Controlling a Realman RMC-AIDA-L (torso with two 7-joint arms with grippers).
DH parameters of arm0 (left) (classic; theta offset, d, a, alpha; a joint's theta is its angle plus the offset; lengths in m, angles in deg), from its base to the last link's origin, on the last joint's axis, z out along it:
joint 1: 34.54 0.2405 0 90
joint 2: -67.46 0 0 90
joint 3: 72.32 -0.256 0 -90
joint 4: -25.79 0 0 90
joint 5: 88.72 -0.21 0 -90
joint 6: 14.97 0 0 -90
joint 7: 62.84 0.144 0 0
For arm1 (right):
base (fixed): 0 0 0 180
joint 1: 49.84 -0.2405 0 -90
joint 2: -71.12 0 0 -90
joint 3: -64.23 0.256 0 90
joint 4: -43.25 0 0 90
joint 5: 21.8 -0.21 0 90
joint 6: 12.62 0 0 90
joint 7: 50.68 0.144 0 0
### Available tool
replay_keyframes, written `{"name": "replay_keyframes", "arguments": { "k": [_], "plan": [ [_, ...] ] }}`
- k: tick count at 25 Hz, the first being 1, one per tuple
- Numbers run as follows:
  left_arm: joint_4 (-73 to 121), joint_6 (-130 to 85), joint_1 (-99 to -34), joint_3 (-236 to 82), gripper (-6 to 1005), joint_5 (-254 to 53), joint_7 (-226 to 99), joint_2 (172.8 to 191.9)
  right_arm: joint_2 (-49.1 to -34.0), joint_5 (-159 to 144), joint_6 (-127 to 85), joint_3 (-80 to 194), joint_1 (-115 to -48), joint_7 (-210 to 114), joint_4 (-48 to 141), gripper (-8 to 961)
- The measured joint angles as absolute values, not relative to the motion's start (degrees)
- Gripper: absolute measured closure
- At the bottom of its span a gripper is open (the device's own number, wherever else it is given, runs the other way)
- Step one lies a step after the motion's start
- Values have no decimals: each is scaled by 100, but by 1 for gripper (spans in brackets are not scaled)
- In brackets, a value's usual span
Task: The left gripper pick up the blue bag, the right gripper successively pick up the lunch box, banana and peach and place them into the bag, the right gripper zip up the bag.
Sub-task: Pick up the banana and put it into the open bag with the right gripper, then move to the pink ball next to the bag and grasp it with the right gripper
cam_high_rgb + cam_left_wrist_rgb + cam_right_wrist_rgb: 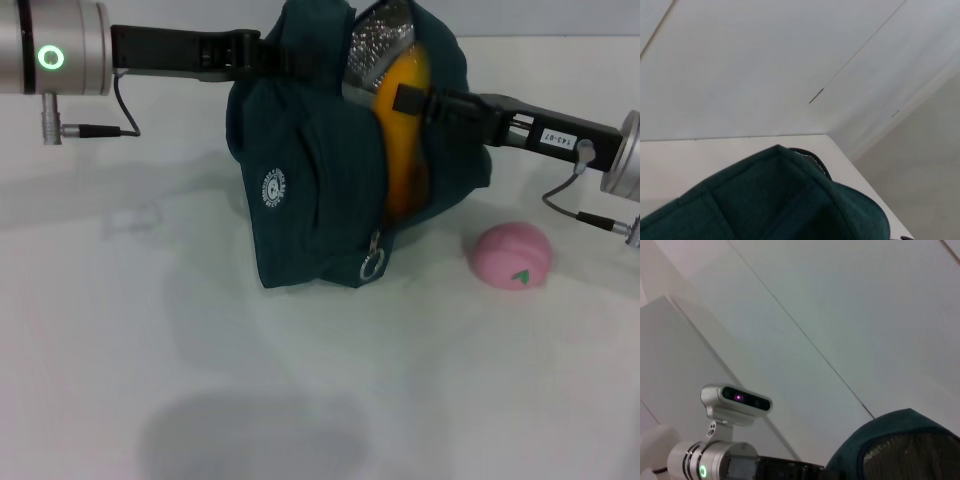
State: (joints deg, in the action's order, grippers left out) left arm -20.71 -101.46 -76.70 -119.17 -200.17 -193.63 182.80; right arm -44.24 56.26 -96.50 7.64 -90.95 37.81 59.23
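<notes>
Bag (310, 190) stands propped on the table (200, 380), its rim held from the left by the left gripper (262, 52). Right gripper (412, 100) reaches into the opening beside the banana (405, 150); whether its jaws grip cannot be told. Peach (512, 256) lies right of the bag, nearer the right arm. Any lunch box is hidden.

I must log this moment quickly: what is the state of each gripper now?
Left gripper: closed on the blue bag, at its top edge.
Right gripper: at the bag's opening against the banana; state cannot be told.
</notes>
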Motion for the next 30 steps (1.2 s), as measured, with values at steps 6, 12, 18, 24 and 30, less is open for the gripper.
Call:
{"name": "replay_keyframes", "arguments": {
  "k": [6, 12, 18, 24, 30],
  "plan": [
    [-2071, -10146, -7664, -11917, 952, -20008, -19362, 18242, -4411, 5673, -9490, 699, -9096, 3793, 6086, 246],
    [-2071, -10137, -7647, -11909, 952, -19999, -19354, 18232, -4386, 5622, -9655, 849, -8836, 3771, 6464, 177],
    [-2071, -10109, -7614, -11833, 952, -19997, -19350, 18212, -4294, 5626, -11194, 1589, -8085, 2699, 7144, 131],
    [-2071, -10106, -7476, -11648, 952, -20000, -19341, 18165, -4072, 5902, -11299, 1731, -7143, 1631, 7662, 142],
    [-2071, -10094, -7460, -11618, 952, -20021, -19336, 18150, -4186, 6964, -10818, 1708, -6525, 2570, 9355, 143]
  ]
}}
